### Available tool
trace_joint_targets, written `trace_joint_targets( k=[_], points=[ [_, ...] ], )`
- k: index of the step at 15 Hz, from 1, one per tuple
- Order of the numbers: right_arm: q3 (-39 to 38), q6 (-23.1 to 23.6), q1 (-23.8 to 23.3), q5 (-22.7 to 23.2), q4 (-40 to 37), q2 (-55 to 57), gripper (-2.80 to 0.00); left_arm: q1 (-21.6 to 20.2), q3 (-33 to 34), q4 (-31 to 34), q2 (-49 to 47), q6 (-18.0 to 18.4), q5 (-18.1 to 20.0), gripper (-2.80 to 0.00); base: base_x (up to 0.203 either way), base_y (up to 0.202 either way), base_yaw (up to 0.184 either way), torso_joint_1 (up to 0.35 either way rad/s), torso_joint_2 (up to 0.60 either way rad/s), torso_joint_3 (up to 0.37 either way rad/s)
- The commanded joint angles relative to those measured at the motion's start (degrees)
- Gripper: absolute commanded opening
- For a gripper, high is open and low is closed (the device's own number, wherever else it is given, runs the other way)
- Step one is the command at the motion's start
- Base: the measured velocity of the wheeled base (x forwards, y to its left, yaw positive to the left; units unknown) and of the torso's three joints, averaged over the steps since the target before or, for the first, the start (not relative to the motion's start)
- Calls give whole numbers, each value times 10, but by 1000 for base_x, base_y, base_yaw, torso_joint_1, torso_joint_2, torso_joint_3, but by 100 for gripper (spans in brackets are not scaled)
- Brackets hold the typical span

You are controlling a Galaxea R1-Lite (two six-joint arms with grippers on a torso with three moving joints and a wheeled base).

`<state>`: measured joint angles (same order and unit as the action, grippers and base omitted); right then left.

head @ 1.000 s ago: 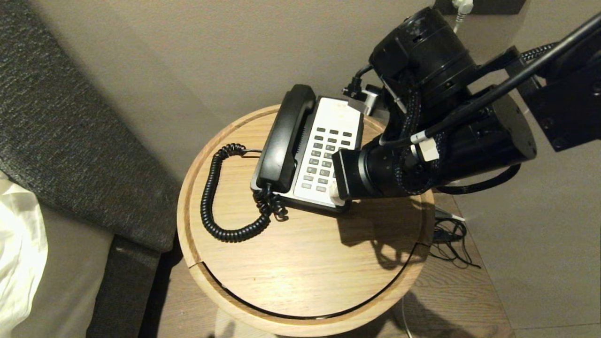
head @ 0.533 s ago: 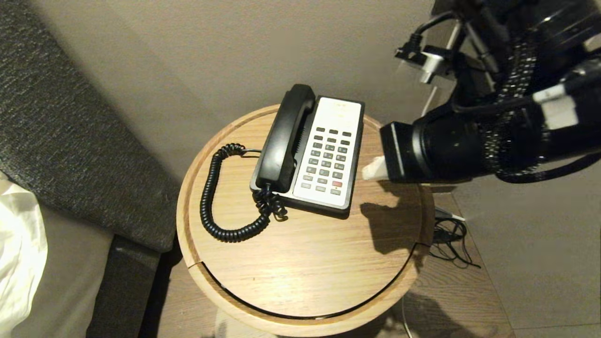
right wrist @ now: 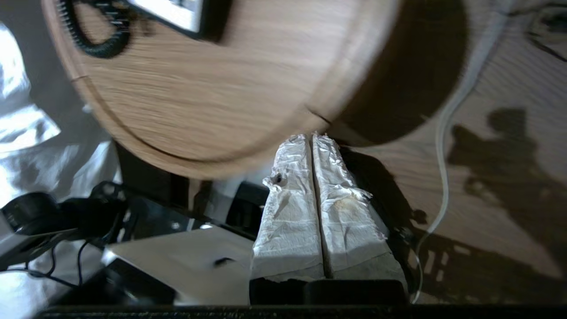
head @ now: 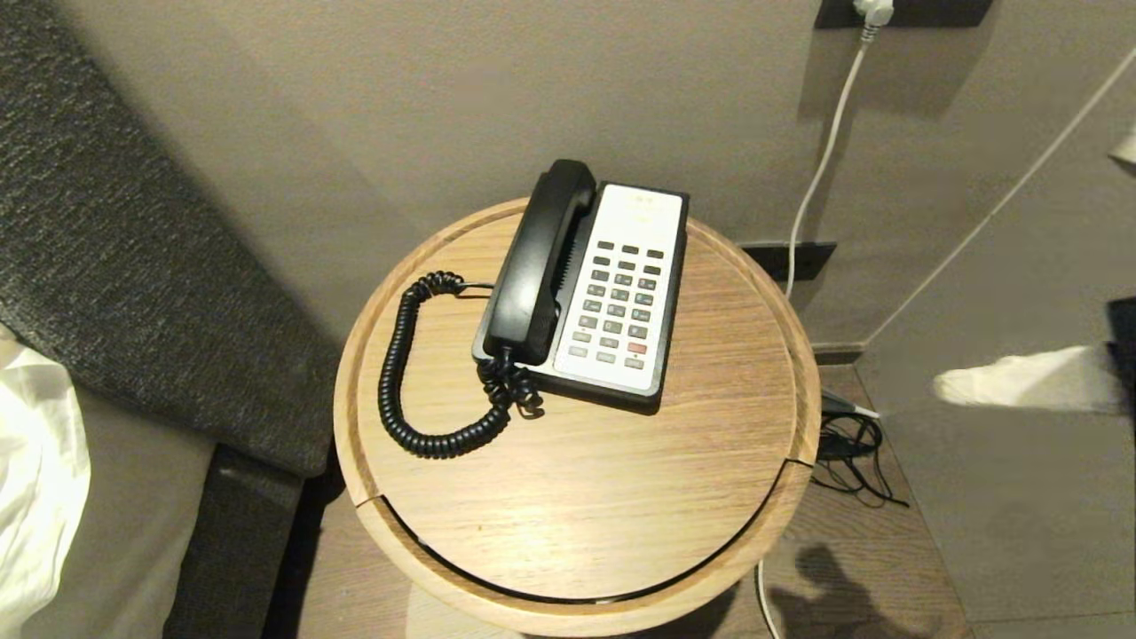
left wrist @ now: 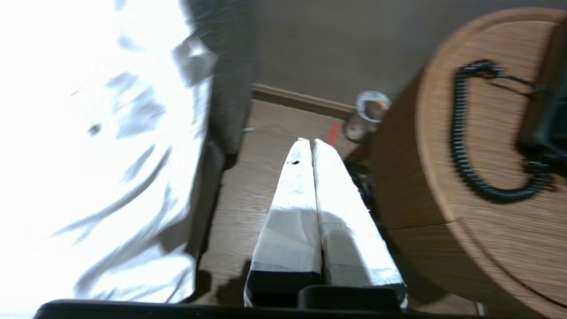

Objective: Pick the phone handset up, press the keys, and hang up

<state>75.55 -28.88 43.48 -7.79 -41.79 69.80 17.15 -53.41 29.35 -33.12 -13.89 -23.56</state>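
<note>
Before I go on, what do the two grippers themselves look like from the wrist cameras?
Both are alike. The left gripper has two long tapering fingers wrapped in white tape or cloth, set in a black base. The right gripper has the same build, but its white wrap is crumpled and frayed, with a brownish stain on one finger. In the head view, only the right gripper's white tip shows.

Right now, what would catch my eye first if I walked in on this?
A black-and-white desk phone sits toward the back of a round wooden side table, its black handset resting in the cradle and its coiled cord looping out toward the bed side. Off to the table's right, the right gripper, white-wrapped and shut, hangs over the floor.
</note>
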Motion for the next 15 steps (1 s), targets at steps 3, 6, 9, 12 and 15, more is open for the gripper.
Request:
trace_joint_targets(
  k=[3,6,9,12,15],
  points=[
    [-95,-4,-95,2,-37,-214,-280,-102,72,9,110,3,25,-280,0,0,0,0,0,0],
    [-127,-4,-160,7,-83,-313,-280,-131,113,11,156,3,46,-280,0,0,0,0,0,0],
    [-156,-2,-230,11,-125,-400,-280,-151,151,12,194,1,51,-280,0,0,0,0,0,0],
    [-173,-1,-286,20,-174,-471,-280,-166,190,21,243,7,62,-280,0,0,0,0,0,0],
    [-190,0,-341,24,-193,-531,-280,-169,217,36,295,25,81,-280,0,0,0,0,0,0]
  ],
)
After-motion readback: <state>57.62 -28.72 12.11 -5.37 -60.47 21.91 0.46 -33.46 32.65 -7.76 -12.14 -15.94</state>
